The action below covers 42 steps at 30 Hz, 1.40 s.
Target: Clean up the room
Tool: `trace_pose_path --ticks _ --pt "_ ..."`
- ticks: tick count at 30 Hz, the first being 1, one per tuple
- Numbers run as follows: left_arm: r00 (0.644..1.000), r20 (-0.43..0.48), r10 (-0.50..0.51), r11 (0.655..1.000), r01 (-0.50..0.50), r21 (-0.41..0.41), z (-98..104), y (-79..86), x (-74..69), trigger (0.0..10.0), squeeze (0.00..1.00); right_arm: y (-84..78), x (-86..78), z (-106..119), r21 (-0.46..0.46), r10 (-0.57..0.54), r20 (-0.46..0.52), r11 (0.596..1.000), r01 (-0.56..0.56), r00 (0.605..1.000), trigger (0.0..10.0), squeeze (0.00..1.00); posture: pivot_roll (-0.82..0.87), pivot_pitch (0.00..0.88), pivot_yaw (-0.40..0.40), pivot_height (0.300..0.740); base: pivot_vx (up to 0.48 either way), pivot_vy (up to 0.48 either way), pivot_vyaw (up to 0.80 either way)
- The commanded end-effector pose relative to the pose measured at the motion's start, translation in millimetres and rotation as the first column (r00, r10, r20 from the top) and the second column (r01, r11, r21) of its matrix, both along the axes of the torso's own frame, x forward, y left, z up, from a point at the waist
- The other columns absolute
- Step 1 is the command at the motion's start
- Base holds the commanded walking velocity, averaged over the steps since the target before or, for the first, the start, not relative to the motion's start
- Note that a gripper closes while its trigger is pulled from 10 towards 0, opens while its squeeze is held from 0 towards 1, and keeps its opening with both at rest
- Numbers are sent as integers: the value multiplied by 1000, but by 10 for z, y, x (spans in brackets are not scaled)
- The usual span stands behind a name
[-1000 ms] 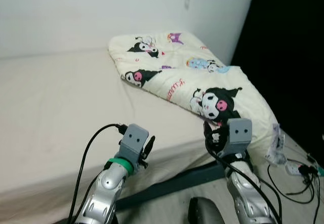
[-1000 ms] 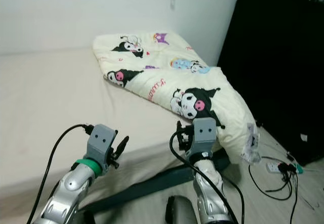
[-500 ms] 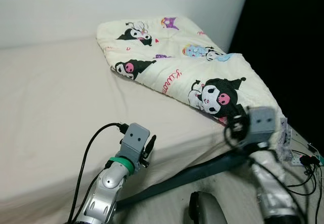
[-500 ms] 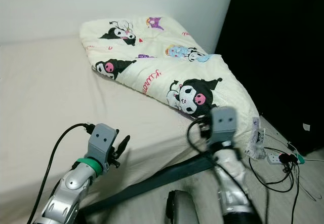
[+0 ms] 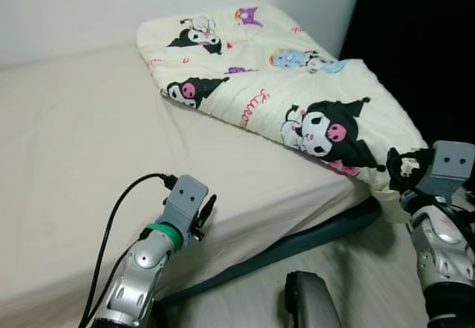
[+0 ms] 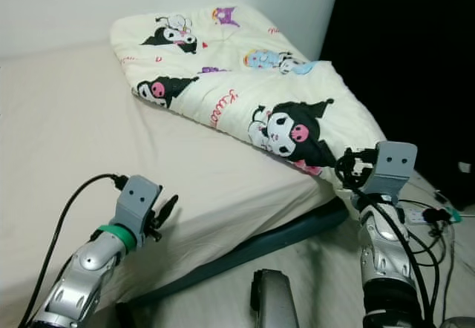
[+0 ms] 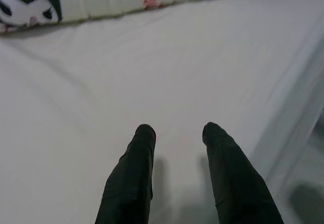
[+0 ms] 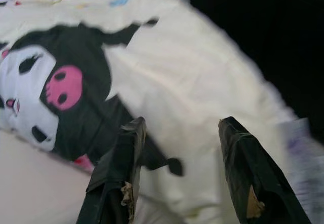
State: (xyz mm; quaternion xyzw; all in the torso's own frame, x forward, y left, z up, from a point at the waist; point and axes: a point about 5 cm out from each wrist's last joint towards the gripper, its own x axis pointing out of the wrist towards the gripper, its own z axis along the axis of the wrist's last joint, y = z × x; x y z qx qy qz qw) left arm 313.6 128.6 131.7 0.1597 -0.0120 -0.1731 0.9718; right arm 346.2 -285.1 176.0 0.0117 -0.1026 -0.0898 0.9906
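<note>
1. Cartoon-print quilt (image 5: 297, 83) folded at bed (image 5: 74, 157) corner, overhanging the edge.
2. Right gripper (image 8: 177, 168), jaws wide, at overhanging corner.
3. Left gripper (image 7: 177, 133), jaws parted, over bare sheet near bed edge.

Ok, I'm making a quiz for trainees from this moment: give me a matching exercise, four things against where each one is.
Things:
1. quilt
2. left gripper
3. right gripper
4. cables

Places:
A. over the bare mattress, near its front edge
B. on the floor at far right
C. spread on the mattress's far right part, hanging over the edge
D. at the quilt's overhanging corner

Pairs: 1-C, 2-A, 3-D, 4-B
</note>
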Motion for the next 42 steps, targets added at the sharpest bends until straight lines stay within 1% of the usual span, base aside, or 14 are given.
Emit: trace_pose_path --ticks 1,2,3,4,5,12,19,20,24,30,36,37,39,42 --pt "999 -22 23 1000 -23 9 -32 102 -26 10000 0 -13 -6 -77 7 5 -28 1000 -5 1000 10000 290 -49 229 156 500 0 0 0" --pt "999 -21 27 1000 -27 13 -24 126 -28 10000 0 -6 3 -78 -2 7 -31 1000 -7 999 10000 298 -49 229 156 500 0 0 0" --pt "999 -20 36 999 -36 18 -11 164 -28 10000 0 -3 14 -77 -13 6 -39 1000 -6 999 10000 722 -40 242 159 500 0 0 0" --pt "999 -20 36 999 -36 18 -11 164 -28 10000 0 -3 14 -77 -13 6 -39 1000 -6 999 10000 722 -40 242 159 500 0 0 0" --pt "999 -18 44 999 -44 23 2 205 -32 10000 0 -14 28 -77 -36 -3 -49 999 2 999 10000 1000 -35 254 162 500 0 0 0" --pt "996 -28 82 995 -81 56 25 394 -55 10000 0 -298 -32 93 -329 -220 -16 922 203 975 10000 1000 -23 297 178 500 0 0 0" --pt "996 -38 80 995 -78 64 32 407 -73 10000 0 -483 -91 300 -407 -272 74 870 278 959 10000 1000 -25 308 182 500 0 0 0" --pt "996 -40 81 995 -78 64 37 403 -69 10000 0 -482 -78 317 -422 -264 74 865 270 962 10000 0 -23 309 181 500 0 0 0" --pt "996 -41 82 995 -79 61 49 395 -71 10000 0 -500 -55 279 -375 -262 54 889 262 964 10000 0 -14 312 184 500 0 0 0" --pt "996 -46 71 996 -69 59 63 359 -119 10000 0 -590 -86 -23 -54 -247 -69 968 244 967 10000 0 17 319 191 500 0 0 0" --pt "996 -57 65 996 -62 58 47 350 -167 10000 0 -702 -197 -229 -133 -341 -185 938 320 922 10000 0 22 322 191 500 0 0 0" --pt "996 -59 66 996 -63 57 45 350 -168 10000 0 -722 -202 -214 -132 -342 -181 937 322 922 5843 0 20 322 190 500 0 0 0" --pt "996 -60 67 996 -63 57 44 345 -165 10000 0 -724 -198 -195 -135 -339 -174 938 318 925 4471 0 19 323 189 500 0 0 0" --pt "996 -64 68 996 -64 56 46 336 -166 10000 0 -730 -193 -173 -127 -325 -164 943 306 931 4471 0 19 323 189 500 0 0 0"
